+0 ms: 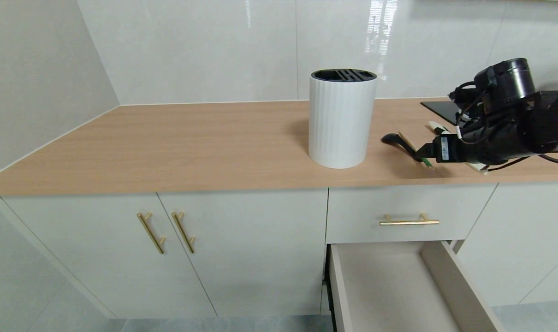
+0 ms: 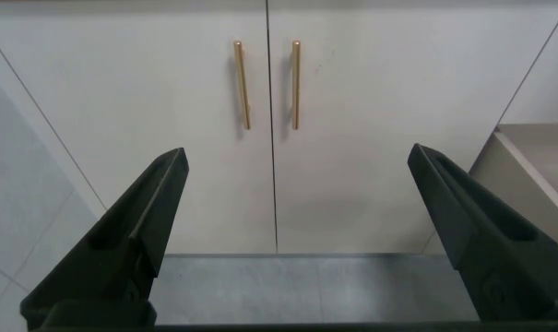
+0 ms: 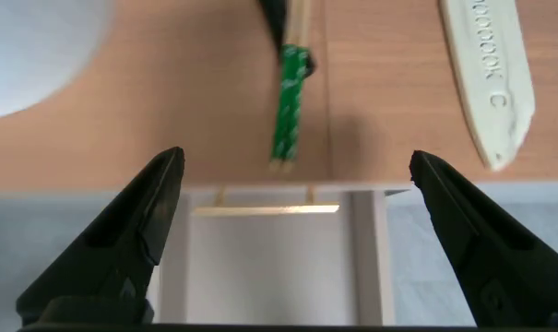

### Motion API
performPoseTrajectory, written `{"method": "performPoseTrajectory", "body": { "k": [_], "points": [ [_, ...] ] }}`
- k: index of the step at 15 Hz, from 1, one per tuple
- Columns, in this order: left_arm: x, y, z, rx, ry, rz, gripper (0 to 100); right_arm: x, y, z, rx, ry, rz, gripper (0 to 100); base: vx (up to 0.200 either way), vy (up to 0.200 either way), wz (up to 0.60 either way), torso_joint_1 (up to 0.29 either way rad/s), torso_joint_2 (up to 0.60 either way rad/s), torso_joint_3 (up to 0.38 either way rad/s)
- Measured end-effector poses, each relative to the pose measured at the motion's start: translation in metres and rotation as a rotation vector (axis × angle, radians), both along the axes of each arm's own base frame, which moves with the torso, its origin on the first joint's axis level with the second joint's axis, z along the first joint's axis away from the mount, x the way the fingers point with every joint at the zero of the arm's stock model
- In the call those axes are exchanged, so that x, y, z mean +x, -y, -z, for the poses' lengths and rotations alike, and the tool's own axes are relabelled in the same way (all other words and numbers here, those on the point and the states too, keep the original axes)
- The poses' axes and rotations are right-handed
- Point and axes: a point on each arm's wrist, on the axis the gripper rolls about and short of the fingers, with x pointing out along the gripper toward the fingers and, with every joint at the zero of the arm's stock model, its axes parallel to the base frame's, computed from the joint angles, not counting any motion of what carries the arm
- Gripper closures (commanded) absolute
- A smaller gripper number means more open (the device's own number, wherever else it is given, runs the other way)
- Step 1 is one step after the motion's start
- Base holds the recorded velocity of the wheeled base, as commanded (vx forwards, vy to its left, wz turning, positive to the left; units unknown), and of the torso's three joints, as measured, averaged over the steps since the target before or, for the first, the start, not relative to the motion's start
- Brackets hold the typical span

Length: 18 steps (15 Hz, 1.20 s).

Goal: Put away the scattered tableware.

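Note:
A white ribbed utensil holder point(image 1: 340, 121) with a black slotted top stands on the wooden counter point(image 1: 191, 143). To its right lie a black spoon point(image 1: 393, 138), a pair of chopsticks point(image 1: 409, 143) with green ends, and a white utensil point(image 1: 438, 127). My right gripper point(image 1: 426, 154) hovers open just above the counter's front edge, over the chopsticks' green ends point(image 3: 288, 115), holding nothing. Beside them, the right wrist view has the white utensil point(image 3: 491, 83) and the spoon point(image 3: 277, 18). My left gripper point(image 2: 297, 155) hangs open and low, facing the cabinet doors point(image 2: 274, 138).
Below the counter, an empty drawer point(image 1: 389, 290) is pulled open under a closed drawer with a gold handle point(image 1: 409, 222). A black board point(image 1: 440, 110) lies at the counter's back right. Tiled walls close off the back and left. Two cabinet doors with gold handles point(image 1: 166, 232) sit lower left.

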Motion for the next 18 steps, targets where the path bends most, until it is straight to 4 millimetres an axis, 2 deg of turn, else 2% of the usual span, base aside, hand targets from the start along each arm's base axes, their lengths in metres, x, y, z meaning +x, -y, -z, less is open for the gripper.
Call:
{"method": "performPoseTrajectory", "body": {
  "k": [3, 7, 11, 12, 18],
  "points": [
    [0.000, 0.000, 0.000, 0.000, 0.002, 0.000, 0, 0.010, -0.004, 0.015, -0.014, -0.032, 0.005, 0, 0.000, 0.000, 0.00, 0.000, 0.00, 0.000],
    [0.000, 0.000, 0.000, 0.000, 0.001, 0.000, 0, 0.022, -0.009, 0.024, -0.015, 0.000, 0.013, 0, 0.000, 0.000, 0.00, 0.000, 0.00, 0.000],
    [0.000, 0.000, 0.000, 0.000, 0.000, 0.000, 0, 0.027, -0.010, 0.030, -0.016, -0.001, 0.016, 0, 0.000, 0.000, 0.00, 0.000, 0.00, 0.000],
    [0.000, 0.000, 0.000, 0.000, 0.001, 0.001, 0, 0.027, -0.010, 0.032, -0.017, -0.004, 0.016, 100, 0.000, 0.000, 0.00, 0.000, 0.00, 0.000],
    [0.000, 0.000, 0.000, 0.000, 0.001, 0.000, 0, 0.030, -0.011, 0.033, -0.014, 0.002, 0.017, 100, 0.000, 0.000, 0.00, 0.000, 0.00, 0.000]
  ]
}}
